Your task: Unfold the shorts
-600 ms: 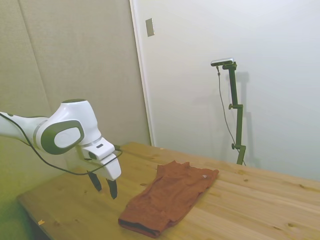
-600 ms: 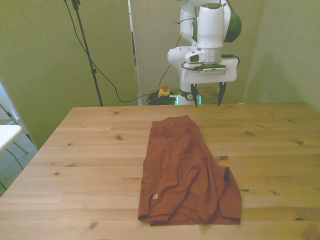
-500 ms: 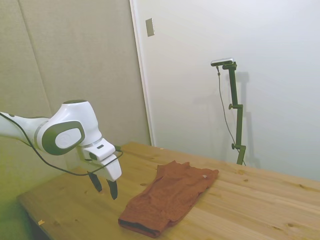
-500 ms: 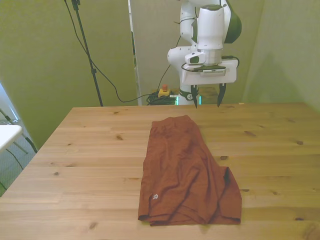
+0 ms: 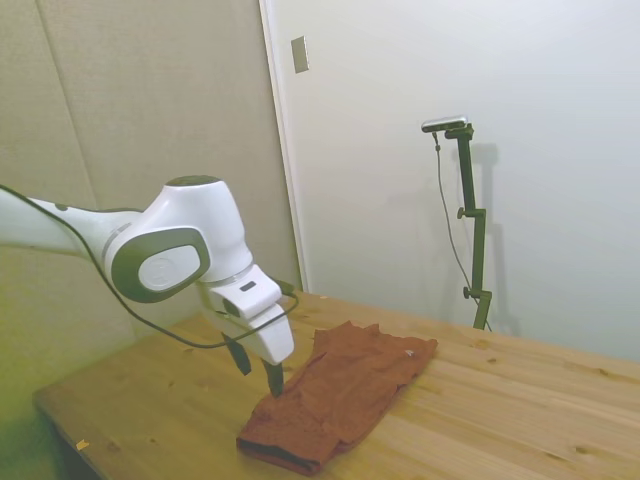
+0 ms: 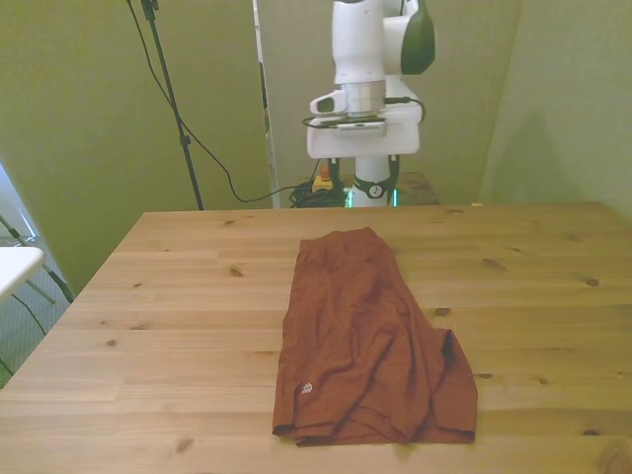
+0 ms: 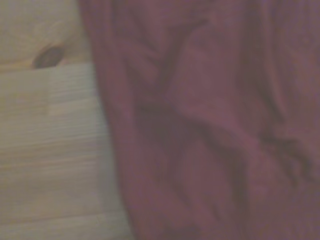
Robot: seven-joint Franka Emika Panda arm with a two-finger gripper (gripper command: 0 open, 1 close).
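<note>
The shorts (image 6: 365,336) lie rumpled and folded lengthwise in the middle of the wooden table (image 6: 178,296), rust-brown with a small pale logo near the front corner. In the side view the shorts (image 5: 345,390) stretch from near the picture's bottom toward the wall. My gripper (image 5: 257,368) hangs open just above the end of the shorts nearest the arm, touching nothing. In the front view the gripper (image 6: 363,181) is high over the table's far side. The wrist view is blurred: shorts (image 7: 210,125) fill most of it, with bare wood (image 7: 50,140) beside their edge.
Bare table (image 5: 520,410) stretches on both sides of the shorts. A white object (image 6: 15,265) pokes in at the front view's left edge, off the table. Cables hang behind the table's far edge.
The arm has swung toward the shorts, to the front view's left, and the gripper now hangs over their edge, still open. The shorts have not moved.
</note>
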